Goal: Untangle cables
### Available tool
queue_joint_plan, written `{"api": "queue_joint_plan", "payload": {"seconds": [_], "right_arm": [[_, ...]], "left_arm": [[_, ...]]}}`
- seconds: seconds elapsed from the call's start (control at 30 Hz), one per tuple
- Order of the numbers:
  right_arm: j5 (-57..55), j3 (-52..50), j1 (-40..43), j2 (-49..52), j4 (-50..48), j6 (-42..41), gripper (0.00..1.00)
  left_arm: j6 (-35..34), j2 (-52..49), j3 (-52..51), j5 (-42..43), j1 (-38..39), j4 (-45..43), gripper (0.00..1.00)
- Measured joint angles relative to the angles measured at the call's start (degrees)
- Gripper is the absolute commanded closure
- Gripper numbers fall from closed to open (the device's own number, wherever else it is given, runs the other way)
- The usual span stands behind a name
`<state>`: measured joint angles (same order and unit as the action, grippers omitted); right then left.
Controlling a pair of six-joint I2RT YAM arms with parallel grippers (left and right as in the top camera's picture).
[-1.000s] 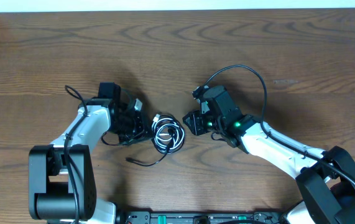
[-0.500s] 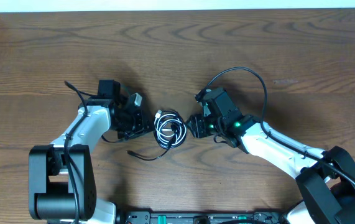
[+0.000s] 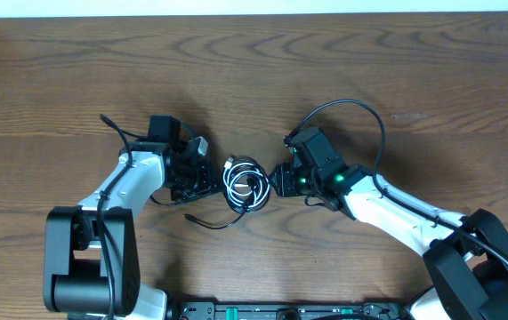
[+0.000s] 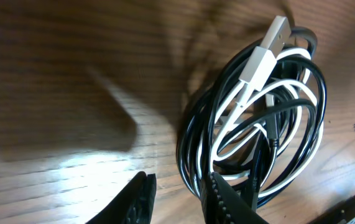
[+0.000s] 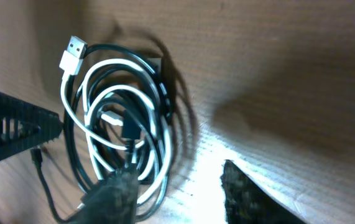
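Left gripper [image 3: 209, 181] parted, just left of the cables [image 3: 245, 184]; right gripper [image 3: 275, 180] parted, just right. Sit coiled between both, centre of the counter [image 3: 342, 62].

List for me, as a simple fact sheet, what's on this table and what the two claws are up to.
Table: brown wood
Cables: one tangled coil, midway between the claws
Colours: white cable looped through black cable
Loose end: black tail trailing off the coil
Left claw: open, at the coil's edge
Right claw: open, at the opposite edge
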<state>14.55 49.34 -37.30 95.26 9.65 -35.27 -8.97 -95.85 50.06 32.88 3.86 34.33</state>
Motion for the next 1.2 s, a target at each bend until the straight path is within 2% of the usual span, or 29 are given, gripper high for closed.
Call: {"api": "queue_joint_plan", "payload": {"seconds": [0.2, 0.3, 0.4, 0.7, 0.87, 0.93, 0.97, 1.07, 1.13, 1.2], "right_arm": [[0.1, 0.0, -2.7, 0.0, 0.4, -1.3, 0.79], [-1.5, 0.0, -3.9, 0.0, 2.7, -2.2, 0.77], [-4.8, 0.0, -4.5, 0.0, 5.5, -2.9, 0.70], [-6.6, 0.0, -4.6, 0.2, 3.9, -3.8, 0.65], [-6.3, 0.0, -4.6, 1.8, 2.6, -4.2, 0.66], [-6.2, 0.0, -4.9, 3.3, 1.9, -4.3, 0.70], [-6.2, 0.0, -5.1, 4.3, 1.3, -4.4, 0.74], [-5.7, 0.5, -6.0, 6.4, -0.9, -4.8, 0.98], [-5.2, 0.6, -6.4, 7.4, -1.9, -5.1, 0.99], [-4.9, 0.8, -6.4, 7.5, -2.1, -5.1, 0.99]], "left_arm": [[-0.2, 0.0, 0.0, 0.2, 3.2, 0.1, 0.65], [-0.1, 0.0, 0.0, 0.3, 4.9, -0.1, 0.57], [0.1, 0.0, 0.0, 0.4, 5.9, -0.2, 0.56], [0.2, 0.0, -0.1, -2.4, 6.9, -0.3, 0.56], [-1.4, 0.0, -2.0, -3.4, 7.5, -2.2, 0.56], [-2.5, 0.0, -2.7, -3.4, 8.2, -2.9, 0.56], [-3.0, 0.0, -2.7, -3.5, 8.4, -3.2, 0.57], [-3.6, 0.0, -2.8, -3.5, 9.2, -3.8, 0.72], [-4.3, 0.0, -2.8, -3.7, 9.9, -4.1, 0.80], [-4.7, 0.0, -2.9, -3.7, 10.3, -4.3, 0.92]]}}
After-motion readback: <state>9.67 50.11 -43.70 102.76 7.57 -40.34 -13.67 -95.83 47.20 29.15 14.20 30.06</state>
